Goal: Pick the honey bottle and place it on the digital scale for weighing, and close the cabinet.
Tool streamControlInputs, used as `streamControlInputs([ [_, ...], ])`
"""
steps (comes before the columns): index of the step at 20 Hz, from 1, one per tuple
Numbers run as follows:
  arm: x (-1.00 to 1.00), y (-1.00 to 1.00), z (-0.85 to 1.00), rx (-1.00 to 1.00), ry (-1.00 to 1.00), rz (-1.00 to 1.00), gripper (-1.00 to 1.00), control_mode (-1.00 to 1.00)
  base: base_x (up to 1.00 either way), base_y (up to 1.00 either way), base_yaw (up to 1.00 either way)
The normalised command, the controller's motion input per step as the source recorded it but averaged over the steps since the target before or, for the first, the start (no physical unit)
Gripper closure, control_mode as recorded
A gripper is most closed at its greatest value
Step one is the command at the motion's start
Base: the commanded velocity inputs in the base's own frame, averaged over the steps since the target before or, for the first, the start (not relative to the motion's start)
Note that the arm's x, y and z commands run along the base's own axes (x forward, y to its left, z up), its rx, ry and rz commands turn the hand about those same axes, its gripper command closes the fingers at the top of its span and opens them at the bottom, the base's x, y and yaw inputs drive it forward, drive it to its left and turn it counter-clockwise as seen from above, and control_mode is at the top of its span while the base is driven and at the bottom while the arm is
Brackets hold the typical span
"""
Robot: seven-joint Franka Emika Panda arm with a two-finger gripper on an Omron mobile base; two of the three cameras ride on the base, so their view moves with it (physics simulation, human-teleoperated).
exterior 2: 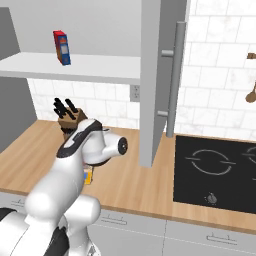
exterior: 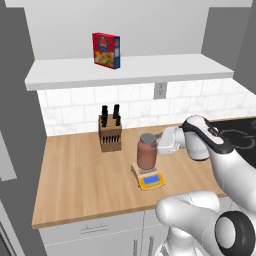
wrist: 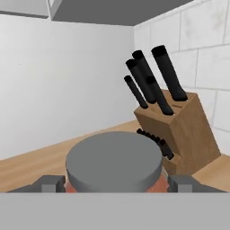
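The honey bottle (exterior: 147,156), a squat jar with reddish-brown contents and a grey lid (wrist: 114,158), stands upright on the yellow-orange digital scale (exterior: 151,180), whose blue display faces the counter's front. My gripper (exterior: 159,144) reaches in from the right at lid height. In the hand view my gripper (wrist: 117,182) straddles the bottle, one fingertip (wrist: 49,182) on each side with a thin gap to the glass, so it looks open. The cabinet door (exterior 2: 152,75) with its long bar handle (exterior 2: 175,75) stands open, edge-on to the right base view.
A wooden knife block (exterior: 110,132) stands just behind and left of the scale. A red and blue cereal box (exterior: 106,50) sits on the white cabinet shelf (exterior: 150,70). A black stovetop (exterior 2: 215,170) lies to the right.
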Motion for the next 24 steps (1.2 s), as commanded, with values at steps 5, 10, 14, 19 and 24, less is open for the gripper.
streamControlInputs([
  [5,-0.12,0.0,0.0,0.0,0.01,0.0,1.0,-1.0,0.0,0.0,0.0],
  [10,-0.01,0.0,0.0,0.0,0.03,0.0,1.0,-1.0,0.0,0.0,0.0],
  [14,-0.23,-0.06,0.0,0.0,0.04,0.0,1.0,-1.0,0.0,0.0,0.0],
  [19,-0.25,0.0,0.0,0.0,0.03,0.0,1.0,-1.0,0.0,0.0,0.0],
  [24,-0.18,-0.07,0.0,0.0,-0.01,0.0,1.0,-1.0,0.0,0.0,0.0],
])
